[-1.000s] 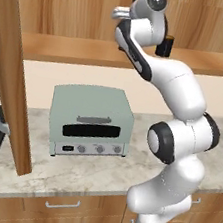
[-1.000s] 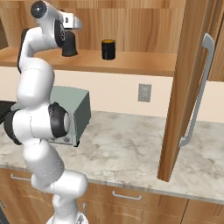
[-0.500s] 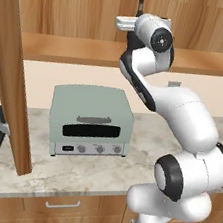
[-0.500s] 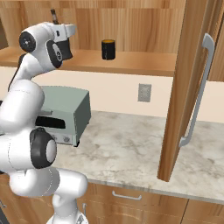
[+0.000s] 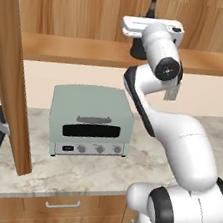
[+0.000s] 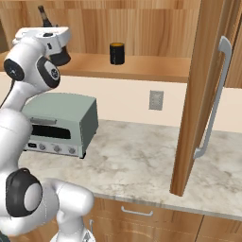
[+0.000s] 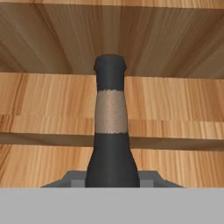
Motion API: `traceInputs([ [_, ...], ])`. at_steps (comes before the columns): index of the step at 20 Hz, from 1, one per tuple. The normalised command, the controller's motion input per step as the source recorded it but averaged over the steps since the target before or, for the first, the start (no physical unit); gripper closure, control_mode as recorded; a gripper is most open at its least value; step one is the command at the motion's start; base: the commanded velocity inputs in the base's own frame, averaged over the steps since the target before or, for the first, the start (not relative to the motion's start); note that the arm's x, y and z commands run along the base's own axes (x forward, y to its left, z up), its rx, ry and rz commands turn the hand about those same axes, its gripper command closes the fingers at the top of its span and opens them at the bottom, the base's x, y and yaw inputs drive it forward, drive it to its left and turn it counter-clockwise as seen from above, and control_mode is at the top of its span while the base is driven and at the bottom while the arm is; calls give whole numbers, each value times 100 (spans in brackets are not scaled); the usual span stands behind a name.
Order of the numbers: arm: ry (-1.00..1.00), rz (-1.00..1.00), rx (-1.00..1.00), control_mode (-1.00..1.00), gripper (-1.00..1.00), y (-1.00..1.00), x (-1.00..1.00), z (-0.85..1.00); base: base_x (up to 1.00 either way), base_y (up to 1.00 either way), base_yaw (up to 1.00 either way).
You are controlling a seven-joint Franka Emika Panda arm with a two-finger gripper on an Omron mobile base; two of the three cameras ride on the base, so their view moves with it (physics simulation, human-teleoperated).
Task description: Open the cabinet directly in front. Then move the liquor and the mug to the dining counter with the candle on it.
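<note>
The liquor (image 7: 112, 131) sits between our jaws, which are closed on its body; its neck rises in the hand view. We hold it at the left of the cabinet (image 6: 208, 71) shelf, the mug (image 6: 116, 53) well apart to the right. A toaster oven (image 5: 91, 120) stands on the bench (image 6: 142, 160) below.

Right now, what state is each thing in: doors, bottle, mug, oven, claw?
Cabinet doors: swung open.
Liquor: upright, stoppered, in the gripper's grasp at the shelf.
Mug: upright on the shelf, untouched.
Toaster oven: door closed, on the counter.
Gripper: closed around the liquor.
</note>
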Motion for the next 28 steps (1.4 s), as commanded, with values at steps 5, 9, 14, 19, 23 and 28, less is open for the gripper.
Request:
traceInputs([
  [5,7,-10,14,-100,100,0,-100,37,0,0,0],
  [9,14,-11,2,-100,100,0,-100,-69,0,0,0],
  [14,7,-9,0,-100,100,0,-100,-100,0,0,0],
  [19,8,-4,0,-100,100,-5,-100,-96,0,0,0],
  [23,-27,1,-4,-100,100,-32,-91,-8,0,0,0],
  [28,-25,8,-1,-100,100,-31,-46,0,0,0,0],
])
